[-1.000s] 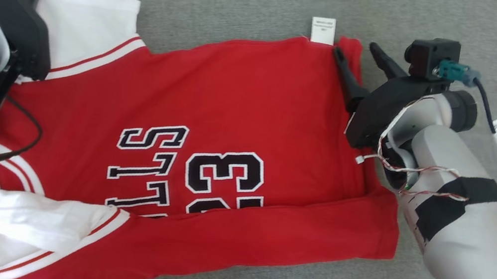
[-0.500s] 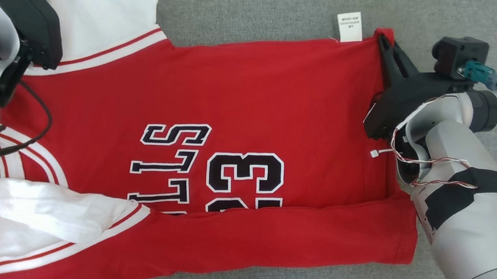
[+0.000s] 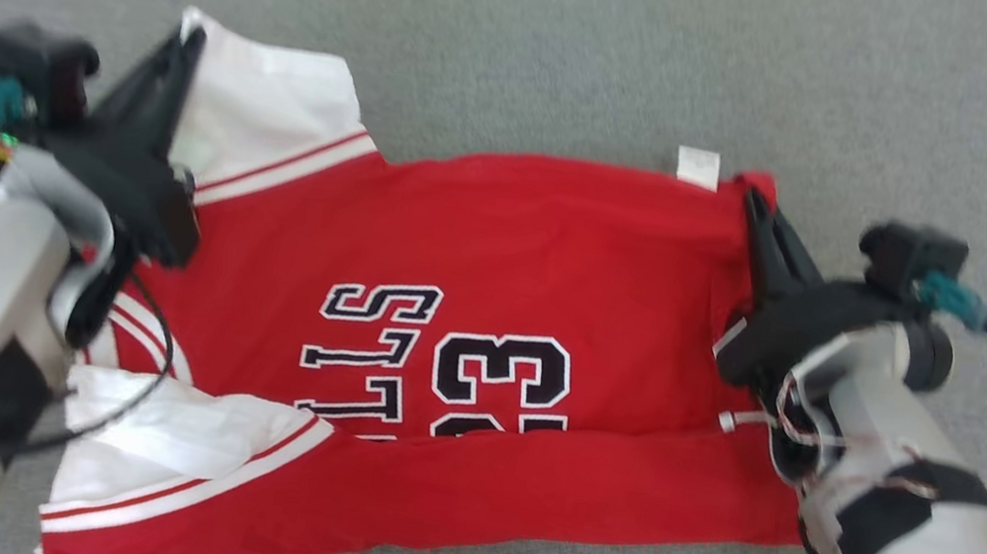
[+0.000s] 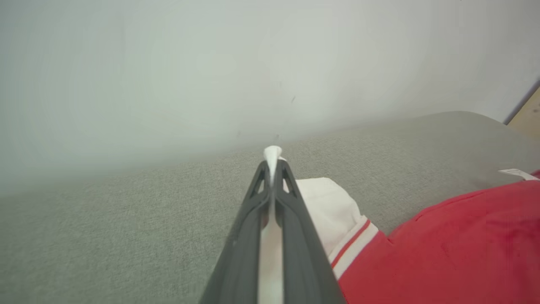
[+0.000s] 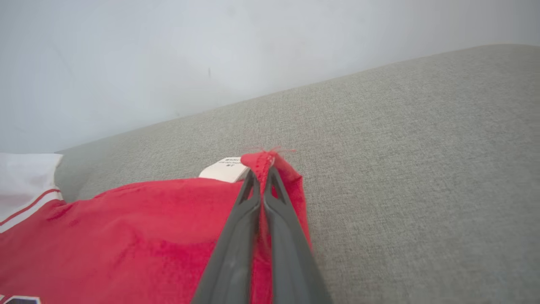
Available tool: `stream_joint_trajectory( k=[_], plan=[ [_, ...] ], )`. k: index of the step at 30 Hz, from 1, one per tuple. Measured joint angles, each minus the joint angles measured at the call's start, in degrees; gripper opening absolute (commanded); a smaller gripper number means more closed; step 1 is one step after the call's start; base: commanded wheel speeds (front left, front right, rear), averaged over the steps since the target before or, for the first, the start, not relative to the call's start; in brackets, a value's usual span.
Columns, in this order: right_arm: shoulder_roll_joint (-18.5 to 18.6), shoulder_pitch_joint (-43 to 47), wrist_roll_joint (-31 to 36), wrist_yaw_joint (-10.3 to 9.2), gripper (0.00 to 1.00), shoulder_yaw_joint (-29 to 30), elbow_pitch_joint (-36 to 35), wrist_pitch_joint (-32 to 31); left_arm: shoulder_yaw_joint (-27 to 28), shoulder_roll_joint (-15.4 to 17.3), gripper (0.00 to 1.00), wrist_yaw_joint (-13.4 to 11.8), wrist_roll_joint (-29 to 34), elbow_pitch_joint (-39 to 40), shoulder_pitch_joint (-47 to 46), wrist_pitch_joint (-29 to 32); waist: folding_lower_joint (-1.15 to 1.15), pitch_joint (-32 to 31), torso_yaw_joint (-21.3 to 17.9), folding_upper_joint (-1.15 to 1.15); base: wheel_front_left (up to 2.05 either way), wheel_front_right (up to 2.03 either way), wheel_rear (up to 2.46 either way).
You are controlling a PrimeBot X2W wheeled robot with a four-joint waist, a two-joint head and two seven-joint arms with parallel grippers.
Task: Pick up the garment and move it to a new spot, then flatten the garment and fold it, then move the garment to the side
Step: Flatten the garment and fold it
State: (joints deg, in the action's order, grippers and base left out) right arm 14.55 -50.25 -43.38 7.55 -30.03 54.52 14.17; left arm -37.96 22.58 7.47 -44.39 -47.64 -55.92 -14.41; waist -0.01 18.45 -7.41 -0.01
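**Item.** Red garment (image 3: 508,249) with white sleeves and black lettering. It lies spread on the grey padded surface (image 3: 593,43), stretched between the two hands. The edge nearest the robot is folded back over the lettering.

**Left hand** (image 3: 188,45). Fingers pressed together on the corner of the far white sleeve (image 3: 273,95). In the left wrist view a sliver of white cloth shows between the fingers and pokes out past the tips of the left hand (image 4: 272,169).

**Right hand** (image 3: 757,201). Fingers closed on the far red hem corner. In the right wrist view the red edge stands pinched at the tips of the right hand (image 5: 263,169). The white label (image 5: 223,166) lies just beside these tips, on the side toward the left hand.

**Handling, assessed.**
- The cloth is light, thin, soft and wholly limp, and not fragile.
- It will likely sag in the middle if raised between the hands, and the loose near fold may drop open.
- Both pinches sit close to the cloth's edge, so either corner could slip free under a sharp pull.

**Hold points, assessed.** The far corners held now suit a lift or a fold toward the robot. A bite further in from the edge would be more secure.
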Motion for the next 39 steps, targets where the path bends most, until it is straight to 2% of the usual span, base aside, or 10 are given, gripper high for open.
stream_joint_trajectory(
  k=[4,9,15,25,28,29,30,31,35,39],
  plan=[
    [2.19,5.31,-2.37,0.0,0.0,-0.33,-4.28,0.47,2.3,0.66,0.0,-1.46,-0.64,7.35,6.93,-0.47,0.0,-2.27,0.99,0.0,0.0,0.0,0.0],
    [4.7,12.0,-4.9,0.0,0.0,0.32,-10.79,0.73,7.4,1.52,0.0,-4.99,-0.22,20.27,18.42,-0.57,0.0,-4.62,2.45,0.0,0.0,0.0,0.0],
    [7.4,21.13,-6.7,0.0,0.0,5.11,-17.79,0.81,9.71,0.96,0.0,-8.64,1.7,31.67,32.08,-0.63,-0.01,-6.98,4.46,0.0,0.0,0.0,0.0],
    [7.23,31.97,-5.45,0.0,0.0,10.84,-24.32,0.82,11.12,-0.59,0.0,-12.83,3.01,36.72,44.25,-0.63,0.0,-9.51,5.9,0.0,0.0,0.0,0.0],
    [7.16,33.88,-4.42,0.0,0.0,11.66,-24.23,0.05,10.07,-1.45,0.0,-12.96,3.11,35.62,46.25,-0.31,0.0,-9.91,5.81,0.01,0.0,0.0,0.0],
    [7.01,34.3,-4.16,0.0,0.16,11.92,-24.26,-0.03,9.57,-1.53,0.27,-12.95,3.57,35.05,46.56,-0.3,0.0,-10.07,5.83,0.0,0.0,0.0,0.0],
    [6.81,34.61,-3.82,0.0,0.4,12.11,-24.3,-0.16,9.99,-1.83,0.46,-13.03,3.59,34.56,46.65,-0.32,0.0,-10.25,5.84,0.01,0.0,0.0,0.0],
    [6.52,34.81,-3.52,0.0,1.0,12.37,-24.39,-0.53,10.37,-1.96,1.0,-13.3,3.61,34.04,46.65,-0.41,0.0,-10.45,5.84,0.01,0.0,0.0,0.0],
    [5.92,35.89,-2.87,0.0,1.0,14.36,-25.03,-0.55,11.58,-1.89,1.0,-14.54,6.94,33.44,46.96,-0.46,0.0,-11.33,5.84,0.01,0.0,0.0,0.0],
    [5.91,37.78,-2.44,0.0,1.0,15.6,-26.81,-1.01,16.89,-2.65,1.0,-15.89,12.67,37.34,47.74,-0.58,0.0,-12.34,6.05,0.01,0.0,0.0,0.0]
  ],
)
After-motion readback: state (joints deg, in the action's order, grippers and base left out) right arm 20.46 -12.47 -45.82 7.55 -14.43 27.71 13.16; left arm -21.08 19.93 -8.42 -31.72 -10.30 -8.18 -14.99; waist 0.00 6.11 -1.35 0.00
